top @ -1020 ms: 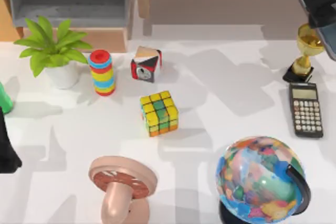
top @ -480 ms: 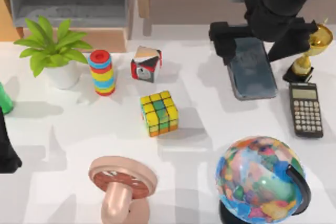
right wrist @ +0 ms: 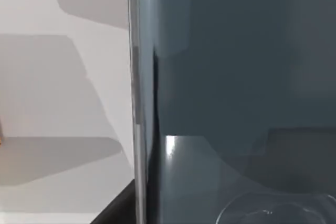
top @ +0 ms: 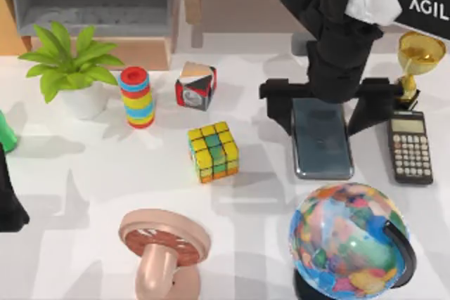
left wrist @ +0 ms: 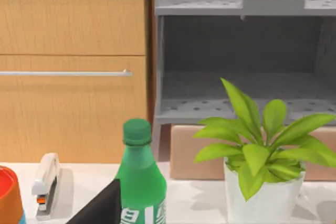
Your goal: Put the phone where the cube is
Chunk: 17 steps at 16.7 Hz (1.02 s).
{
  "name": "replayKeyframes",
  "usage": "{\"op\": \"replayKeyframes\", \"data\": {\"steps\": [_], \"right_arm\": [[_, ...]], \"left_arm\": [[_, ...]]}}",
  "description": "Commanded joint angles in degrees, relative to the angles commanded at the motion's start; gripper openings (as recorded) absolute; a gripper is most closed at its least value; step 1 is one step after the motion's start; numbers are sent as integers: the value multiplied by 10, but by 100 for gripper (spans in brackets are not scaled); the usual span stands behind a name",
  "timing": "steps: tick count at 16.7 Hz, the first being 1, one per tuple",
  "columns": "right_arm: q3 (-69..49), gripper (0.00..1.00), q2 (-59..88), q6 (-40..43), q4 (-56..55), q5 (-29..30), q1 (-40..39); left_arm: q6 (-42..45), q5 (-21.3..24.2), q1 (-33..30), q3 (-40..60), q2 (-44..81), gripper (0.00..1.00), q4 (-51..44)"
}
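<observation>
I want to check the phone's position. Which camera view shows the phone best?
The top view: most of the phone shows between the cube and calculator, held by the right tool. The right wrist view gives a close part of its screen and rim.

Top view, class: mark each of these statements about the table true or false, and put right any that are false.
1. The flat dark glossy phone is held between the multicoloured puzzle cube and the black keypad calculator. True.
2. The phone rests on top of the cube. False: they are apart, with the phone nearer the top view's right.
3. The right gripper is over the phone's far end, holding the phone. True.
4. The gold trophy stands at the table's left. False: it stands at the right, behind the calculator.
5. The colourful globe sits nearer the front edge than the phone. True.
6. The left gripper hovers over the cube. False: it is parked at the left edge.
</observation>
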<state>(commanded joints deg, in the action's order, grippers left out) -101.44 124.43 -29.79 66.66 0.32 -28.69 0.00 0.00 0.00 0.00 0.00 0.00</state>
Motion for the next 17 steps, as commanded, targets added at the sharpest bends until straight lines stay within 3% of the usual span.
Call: {"op": "replayKeyframes", "data": {"steps": [17], "right_arm": [[-19,0,-14,4,-19,-12,3]], "left_arm": [[0,0,0,0,0,100,0]]}}
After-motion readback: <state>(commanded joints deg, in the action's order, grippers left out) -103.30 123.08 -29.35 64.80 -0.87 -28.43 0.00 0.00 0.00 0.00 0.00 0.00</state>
